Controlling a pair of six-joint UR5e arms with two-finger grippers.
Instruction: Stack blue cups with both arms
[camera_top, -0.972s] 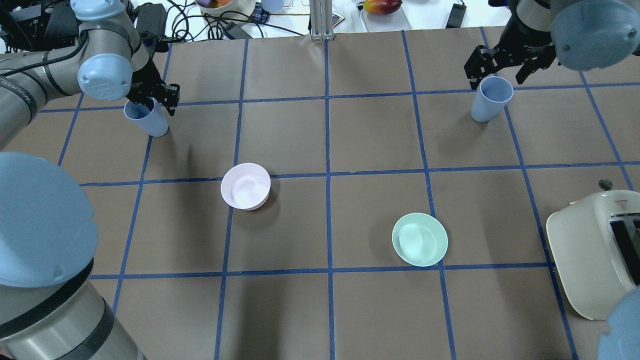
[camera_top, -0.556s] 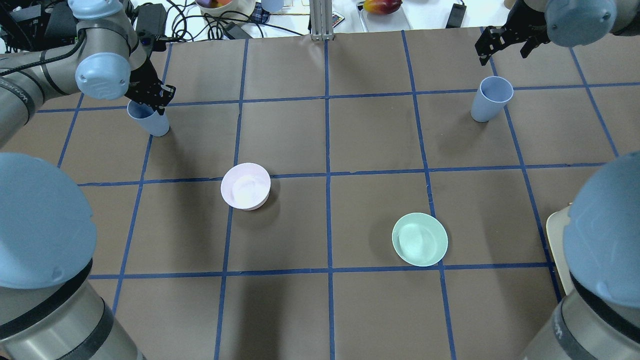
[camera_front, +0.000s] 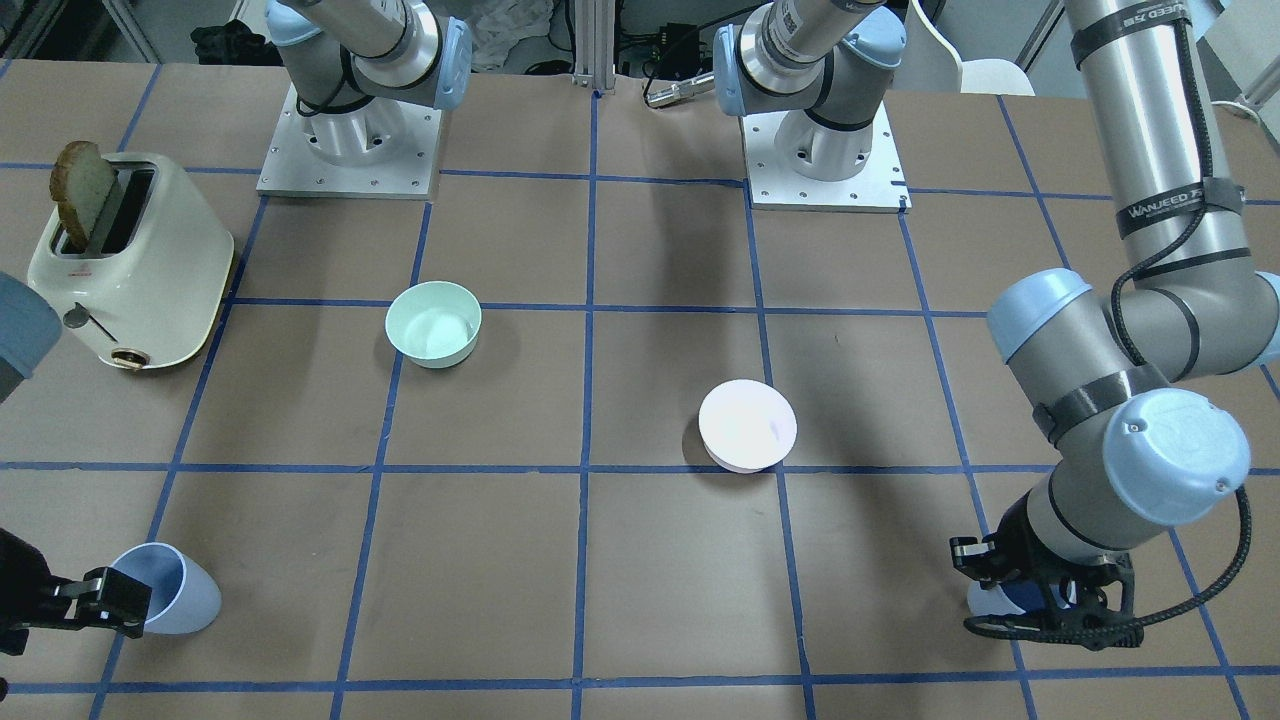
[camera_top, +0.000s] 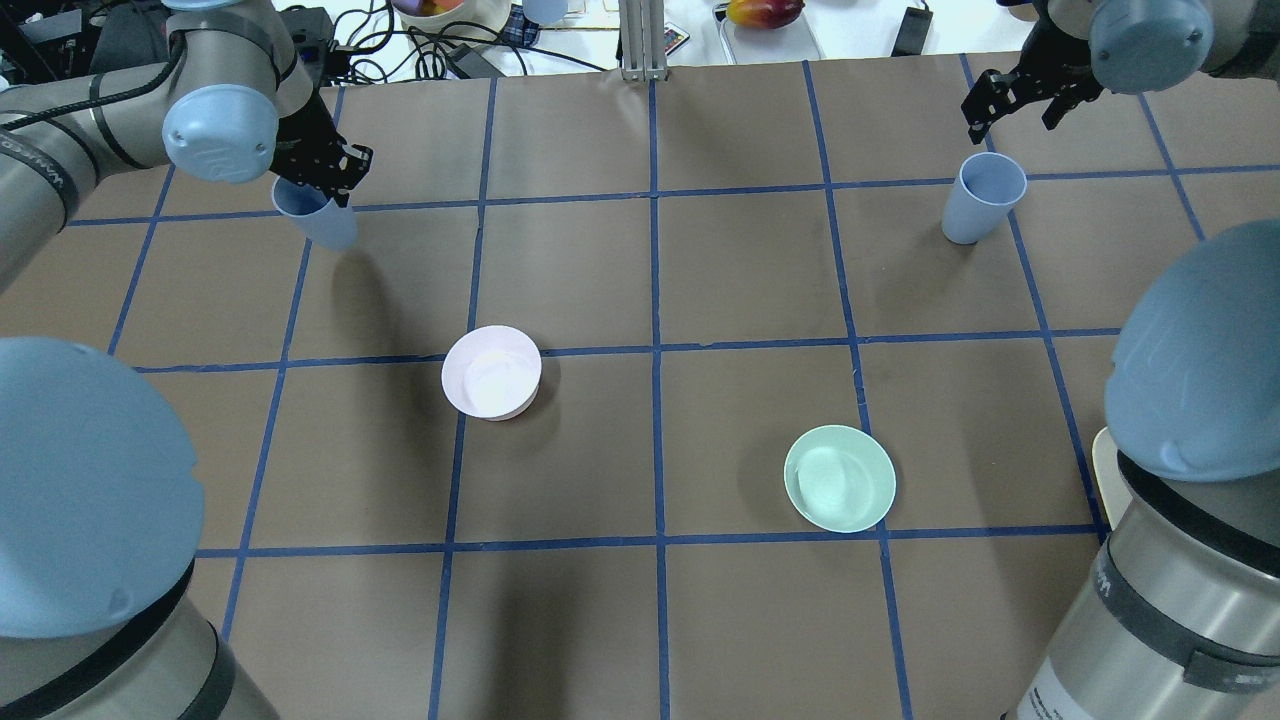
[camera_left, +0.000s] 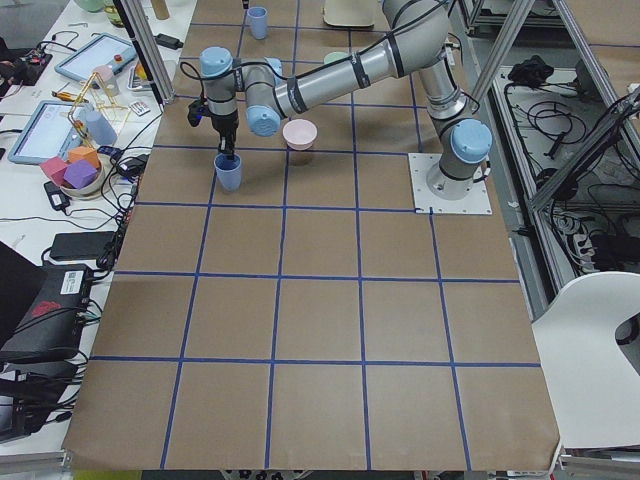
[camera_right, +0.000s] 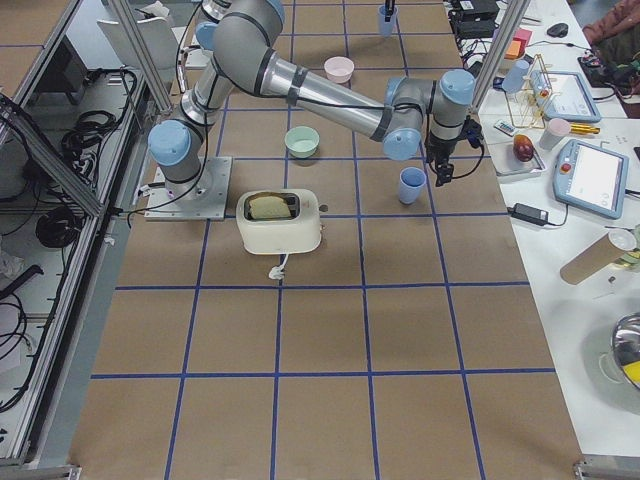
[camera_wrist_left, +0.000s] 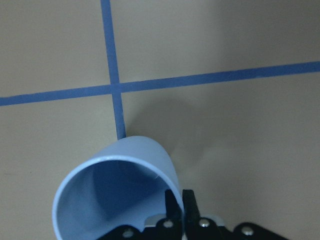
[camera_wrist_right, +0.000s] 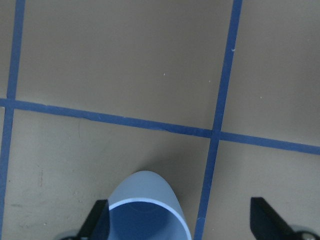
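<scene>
Bowls unmoved up front: pink bowl (camera_top: 490, 372), mint bowl (camera_top: 839, 478). Further out, left gripper (camera_top: 320, 188), clamped on left cup (camera_top: 318, 218) at the rim, has lifted it and shifted it inward. Right gripper (camera_top: 1012, 118), jaws wide apart, has come down towards right cup (camera_top: 983, 200), still standing on table (camera_top: 750, 270); probably about to grasp it.

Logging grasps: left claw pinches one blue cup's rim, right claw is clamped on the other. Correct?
No. The right claw is open, spread clear of the other blue cup, as the right wrist view shows. The left claw does pinch the rim of its blue cup.
</scene>
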